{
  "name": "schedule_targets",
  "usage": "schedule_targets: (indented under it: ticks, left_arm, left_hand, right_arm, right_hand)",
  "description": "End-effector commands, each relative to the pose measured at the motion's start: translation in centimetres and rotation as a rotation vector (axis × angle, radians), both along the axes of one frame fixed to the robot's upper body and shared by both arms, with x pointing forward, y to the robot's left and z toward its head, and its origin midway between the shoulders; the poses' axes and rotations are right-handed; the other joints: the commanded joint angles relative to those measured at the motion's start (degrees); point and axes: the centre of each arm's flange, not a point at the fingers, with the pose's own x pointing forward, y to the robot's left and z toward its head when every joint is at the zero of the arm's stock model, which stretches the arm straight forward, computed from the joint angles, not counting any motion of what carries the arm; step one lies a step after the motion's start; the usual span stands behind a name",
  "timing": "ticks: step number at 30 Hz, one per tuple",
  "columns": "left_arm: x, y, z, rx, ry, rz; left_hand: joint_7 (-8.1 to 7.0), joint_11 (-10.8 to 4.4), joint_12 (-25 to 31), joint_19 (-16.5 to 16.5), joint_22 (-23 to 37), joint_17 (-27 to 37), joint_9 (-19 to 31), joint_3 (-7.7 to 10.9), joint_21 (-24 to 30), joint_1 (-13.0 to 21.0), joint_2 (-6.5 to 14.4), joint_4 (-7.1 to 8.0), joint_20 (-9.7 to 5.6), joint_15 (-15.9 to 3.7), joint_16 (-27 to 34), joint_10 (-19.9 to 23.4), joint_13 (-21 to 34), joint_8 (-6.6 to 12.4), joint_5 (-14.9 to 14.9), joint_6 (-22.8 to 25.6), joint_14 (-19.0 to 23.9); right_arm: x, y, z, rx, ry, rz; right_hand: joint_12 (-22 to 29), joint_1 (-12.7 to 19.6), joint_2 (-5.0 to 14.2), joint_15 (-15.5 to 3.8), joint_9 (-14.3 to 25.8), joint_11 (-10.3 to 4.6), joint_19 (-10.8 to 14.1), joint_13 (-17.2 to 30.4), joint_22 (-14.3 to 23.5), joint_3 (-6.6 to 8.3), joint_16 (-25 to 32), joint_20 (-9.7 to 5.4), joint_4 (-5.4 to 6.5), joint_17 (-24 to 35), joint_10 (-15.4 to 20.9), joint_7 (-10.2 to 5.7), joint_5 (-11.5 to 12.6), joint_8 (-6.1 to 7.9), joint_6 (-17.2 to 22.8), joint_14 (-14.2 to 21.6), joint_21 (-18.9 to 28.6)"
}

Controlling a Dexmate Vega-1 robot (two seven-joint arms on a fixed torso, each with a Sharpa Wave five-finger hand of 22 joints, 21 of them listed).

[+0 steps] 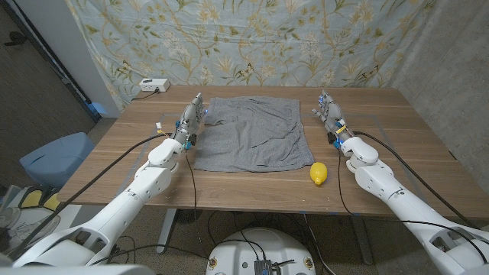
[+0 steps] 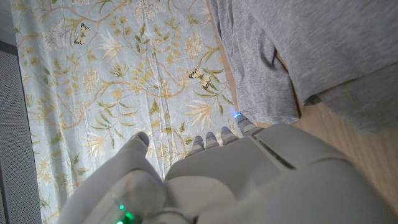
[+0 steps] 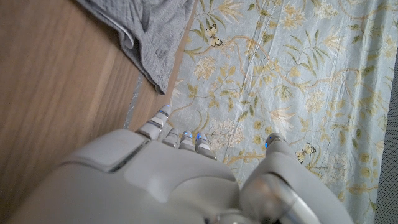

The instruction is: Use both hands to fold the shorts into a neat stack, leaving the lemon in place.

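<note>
Shorts (image 1: 254,133) lie flat mid-frame: soft, light, limp; best pinched at upper corners. Left robot hand (image 1: 190,121) and right robot hand (image 1: 331,111) flank them, empty, fingers extended. Lemon (image 1: 318,173) lower right.

Wooden table (image 1: 397,145). Floral butterfly-print backdrop cloth (image 1: 252,38) hung behind. White box (image 1: 153,85) with cable at far left table corner. Blue bin (image 1: 55,156) on floor at left.

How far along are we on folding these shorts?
Done: nothing folded. The grey shorts still lie spread open on the wooden table, and the lemon sits off their near right corner, untouched. In hand: the left hand is at the shorts' left edge and the right hand stands apart from the right edge; neither grips cloth. Left: every fold and the stacking.
</note>
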Motion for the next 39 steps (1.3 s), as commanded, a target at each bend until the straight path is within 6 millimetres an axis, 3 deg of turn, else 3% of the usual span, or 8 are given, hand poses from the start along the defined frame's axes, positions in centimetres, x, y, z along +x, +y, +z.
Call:
schedule_targets:
  ticks: [1, 4, 6, 9, 12, 14, 28, 39]
  left_arm:
    - [-0.9, 0.3, 0.6, 0.07, -0.103, 0.125]
    - [-1.3, 0.4, 0.9, 0.104, -0.144, 0.188]
    - [-2.0, 0.7, 1.2, 0.185, -0.175, 0.254]
    - [-2.5, 0.8, 1.5, 0.287, -0.198, 0.328]
    - [-3.0, 0.6, 1.6, 0.357, -0.221, 0.379]
    - [-3.4, 0.4, 1.7, 0.399, -0.244, 0.411]
    - [-5.2, -0.5, 2.5, 0.599, -0.324, 0.495]
    - [-6.7, -0.4, 2.0, 0.664, -0.336, 0.52]
  left_hand:
    - [0.56, 0.02, 1.1, -5.5, 0.1, 0.0, 0.3, 0.28, 0.4, 1.3, -0.5, -0.93, 2.04, 0.63, 0.8, -12.5, 0.2, 0.93, 0.1, -11.6, -10.6]
    - [-0.26, 0.25, 1.7, -2.7, 0.1, 0.0, 0.4, 0.48, 0.4, 2.8, -0.9, -2.76, 7.15, 4.39, 1.3, -9.2, 0.2, 1.42, -0.4, -7.9, -6.5]
    - [-0.49, 2.38, 2.3, -1.0, 0.2, 0.1, 0.4, 0.73, 0.5, 3.7, -0.9, -3.82, 9.34, 5.65, 1.6, -6.3, 0.3, 1.88, -0.8, -4.7, -3.6]
    - [-1.78, 2.28, 3.1, -0.1, 0.4, 0.2, 0.5, 0.94, 0.0, 4.7, -1.0, -5.07, 9.73, 6.7, 1.4, -2.1, 0.4, 2.65, -1.2, 1.0, -1.3]
    - [-1.56, 3.09, 3.7, 0.6, 0.4, 0.3, 0.5, 0.97, -0.2, 5.0, -1.1, -5.62, 10.47, 7.35, 1.6, 1.2, 0.4, 2.66, -1.4, 3.6, 0.7]
    - [-1.66, 2.26, 4.0, 0.2, 0.5, 0.3, 0.5, 0.99, -0.6, 5.2, -1.1, -5.93, 10.79, 7.42, 1.5, 2.8, 0.5, 2.57, -1.5, 4.5, 1.2]
    - [-2.51, 1.96, 3.7, 1.0, 0.5, 0.3, 0.6, 1.71, -1.1, 7.6, -1.6, -8.49, 11.08, 7.74, 1.5, 4.6, 0.6, 2.4, -1.9, 7.2, 3.5]
    - [-2.51, 1.98, 3.6, 1.9, 0.6, 0.3, 0.7, 2.41, -1.1, 9.4, -1.5, -10.14, 11.39, 7.62, 1.6, 5.5, 0.6, 2.29, -2.1, 8.2, 4.9]
  right_arm:
    - [0.1, -0.3, 0.4, -0.06, -0.003, -0.025]
    - [-0.1, -0.3, 0.6, -0.097, -0.006, -0.052]
    - [-0.6, -0.1, 1.1, -0.173, -0.009, -0.088]
    - [-0.9, 0.0, 1.3, -0.221, -0.007, -0.096]
    - [-1.3, 0.2, 1.5, -0.27, -0.009, -0.113]
    - [-1.7, 0.3, 1.7, -0.306, -0.011, -0.127]
    - [-3.7, 1.6, 2.4, -0.491, -0.036, -0.133]
    - [-5.9, 3.1, 3.0, -0.675, -0.051, -0.196]
  right_hand:
    - [0.4, 0.7, -0.05, -0.05, 0.2, 0.45, 0.6, 0.1, 0.1, 0.56, 0.5, 0.12, -0.19, 0.3, -0.4, -0.16, 0.3, 0.46, -0.3, -0.5, 0.4]
    - [0.6, 1.6, 0.38, 0.3, 0.2, 0.58, 0.4, 0.1, 0.1, 0.97, 0.7, 1.26, -0.78, 0.2, 0.1, -0.83, 0.2, 0.75, 0.4, 0.1, 0.3]
    - [0.9, 3.5, 1.3, 1.29, 0.2, 1.0, 0.4, 0.1, 0.1, 1.91, 1.0, 3.15, -1.92, 0.2, 1.1, -1.41, -0.2, 0.97, 1.2, 1.2, 0.4]
    - [1.8, 5.8, 1.83, 3.21, 0.3, 1.84, 1.4, 0.2, 0.2, 2.84, 1.8, 5.23, -3.72, 0.2, 4.4, -2.64, -1.2, 1.48, 3.4, 4.4, 0.8]
    - [2.2, 6.0, 2.02, 3.77, 0.3, 2.56, 2.5, 0.3, 0.3, 2.82, 2.5, 6.28, -3.94, 0.4, 6.1, -2.59, -1.8, 1.73, 4.9, 7.0, 1.3]
    - [2.3, 6.1, 2.19, 4.37, 0.3, 2.54, 3.0, 0.3, 0.3, 2.88, 2.9, 6.6, -4.02, 0.5, 6.8, -2.62, -2.0, 1.8, 5.5, 8.4, 1.4]
    - [2.5, 7.7, 2.85, 4.09, 0.3, 2.43, 3.2, 0.3, 0.4, 3.68, 2.9, 6.85, -5.02, 0.5, 8.3, -3.08, -2.4, 2.05, 7.3, 9.7, 1.4]
    - [2.0, 11.3, 3.68, 3.67, 0.3, 1.62, 3.7, 0.3, 0.3, 5.54, 2.7, 6.66, -7.31, 0.6, 8.3, -3.5, -3.2, 1.69, 7.1, 10.2, 1.4]
